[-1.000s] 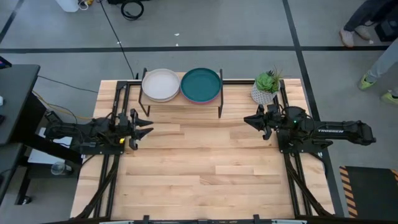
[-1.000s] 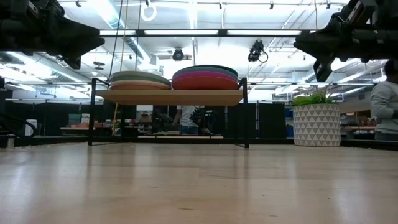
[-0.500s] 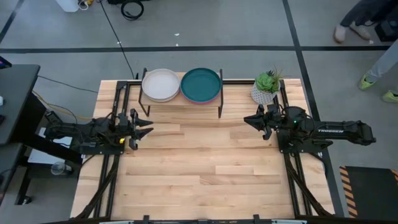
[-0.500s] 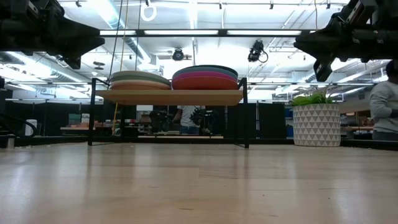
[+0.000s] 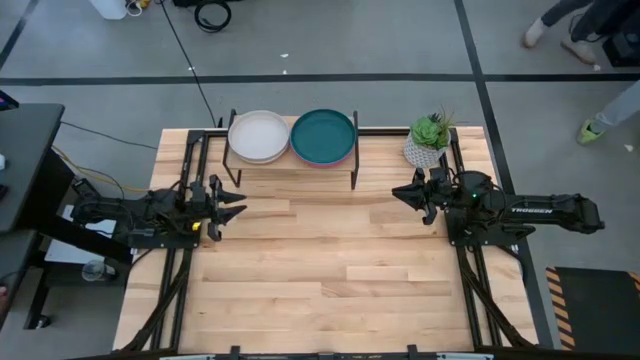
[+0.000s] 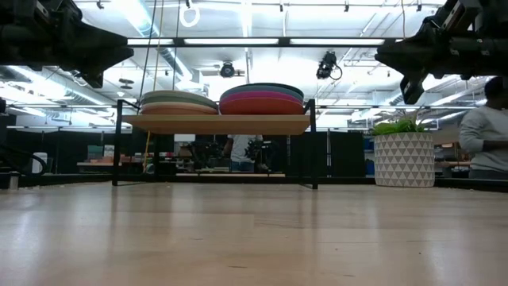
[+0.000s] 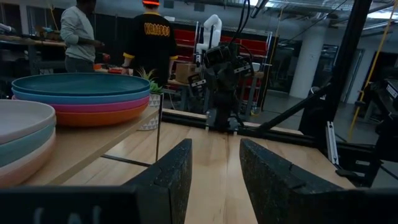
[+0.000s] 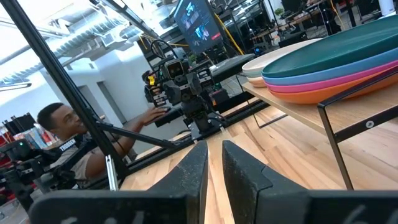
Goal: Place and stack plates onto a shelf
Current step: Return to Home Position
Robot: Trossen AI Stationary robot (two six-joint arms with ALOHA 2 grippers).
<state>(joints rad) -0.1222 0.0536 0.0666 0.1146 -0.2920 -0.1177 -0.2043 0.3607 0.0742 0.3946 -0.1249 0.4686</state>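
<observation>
The shelf [image 5: 290,160] stands at the table's far edge on thin black legs, its wooden top [image 6: 216,123] carrying two stacks of plates. The left stack [image 5: 259,136] has a cream plate on top; the right stack [image 5: 323,136] has dark teal on top, with pink and orange below [image 7: 81,102] [image 8: 336,59]. My left gripper [image 5: 232,208] [image 7: 214,171] hovers open over the table's left side, short of the shelf. My right gripper [image 5: 403,193] [image 8: 212,168] hovers over the right side, open by a narrow gap. Each points toward the other.
A potted plant in a white patterned pot [image 5: 428,142] [image 6: 403,155] stands at the far right corner beside the shelf. Bare wooden tabletop [image 5: 330,270] lies between and in front of the arms. People stand beyond the table [image 8: 62,130] [image 7: 78,31].
</observation>
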